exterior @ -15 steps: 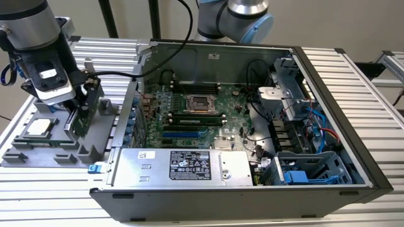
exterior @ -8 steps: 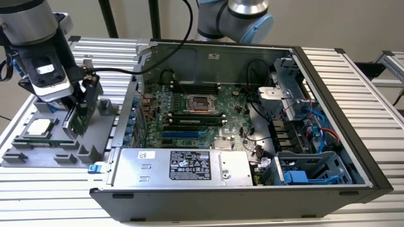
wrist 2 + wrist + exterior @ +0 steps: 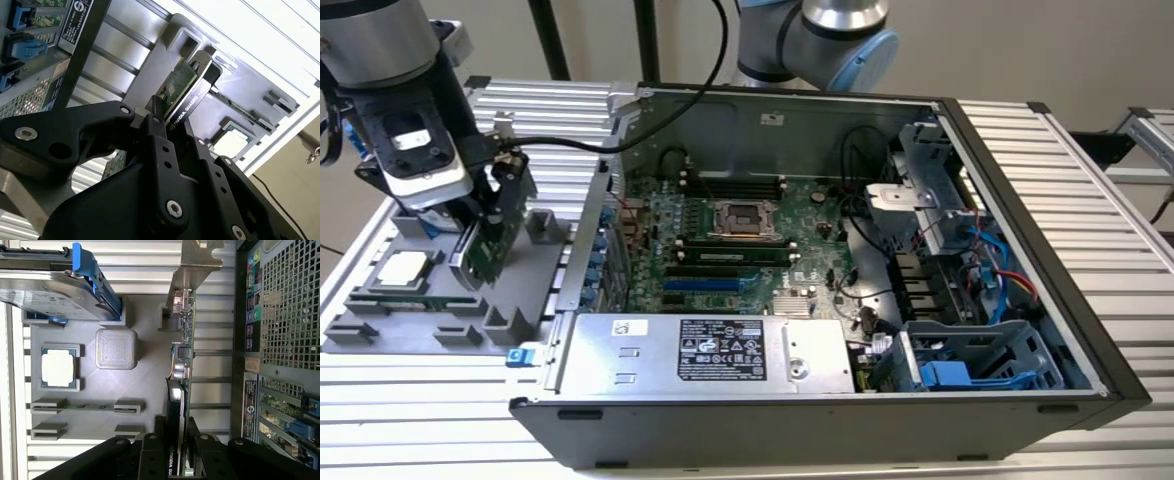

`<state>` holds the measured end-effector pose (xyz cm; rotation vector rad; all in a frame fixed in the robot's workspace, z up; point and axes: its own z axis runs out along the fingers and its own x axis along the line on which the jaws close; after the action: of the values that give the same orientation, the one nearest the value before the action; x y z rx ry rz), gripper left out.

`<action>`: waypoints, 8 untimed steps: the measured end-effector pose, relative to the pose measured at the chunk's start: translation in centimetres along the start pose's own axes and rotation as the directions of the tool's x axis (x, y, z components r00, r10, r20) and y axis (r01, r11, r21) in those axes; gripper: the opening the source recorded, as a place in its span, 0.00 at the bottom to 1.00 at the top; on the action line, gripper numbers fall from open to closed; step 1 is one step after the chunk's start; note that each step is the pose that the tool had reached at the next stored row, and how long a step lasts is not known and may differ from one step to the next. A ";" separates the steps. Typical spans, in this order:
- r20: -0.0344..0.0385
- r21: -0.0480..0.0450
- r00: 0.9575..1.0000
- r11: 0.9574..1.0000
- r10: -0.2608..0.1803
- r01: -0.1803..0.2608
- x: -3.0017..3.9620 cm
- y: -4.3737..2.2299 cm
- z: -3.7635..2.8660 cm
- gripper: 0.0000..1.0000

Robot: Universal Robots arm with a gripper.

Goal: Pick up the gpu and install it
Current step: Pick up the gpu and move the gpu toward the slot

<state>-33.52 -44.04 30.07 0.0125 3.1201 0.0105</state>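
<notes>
The gpu [image 3: 486,242] stands upright on edge over the grey parts tray [image 3: 400,335], at the exterior view's left beside the open computer case. My gripper [image 3: 491,205] is shut on it, one black finger on each face. In the first wrist view the gpu [image 3: 181,357] shows edge-on, with its silver end bracket [image 3: 192,270] at the far end and the gripper [image 3: 176,442] clamping the near end. The second wrist view shows the green board and black cooler of the gpu [image 3: 186,92] between the fingers [image 3: 159,142]. I cannot tell whether its lower edge still touches the tray.
The open case [image 3: 1014,190] lies to the exterior view's right with its motherboard [image 3: 720,245] exposed and a power supply [image 3: 714,350] along the near side. On the tray [image 3: 145,370] sit a square CPU chip [image 3: 58,366] and a hard drive in a blue frame [image 3: 50,287].
</notes>
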 end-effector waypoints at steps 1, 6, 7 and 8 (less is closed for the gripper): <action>0.000 0.000 1.000 1.000 0.000 0.000 0.00 0.00 -0.01 0.00; 0.000 0.000 1.000 1.000 0.000 0.000 0.00 0.00 -0.14 0.00; 0.000 0.000 1.000 1.000 0.000 0.000 0.00 0.00 -0.17 0.00; 0.000 0.000 1.000 1.000 0.000 0.000 0.00 0.00 -0.23 0.00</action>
<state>-33.52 -44.04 30.30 0.0125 3.1205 0.0100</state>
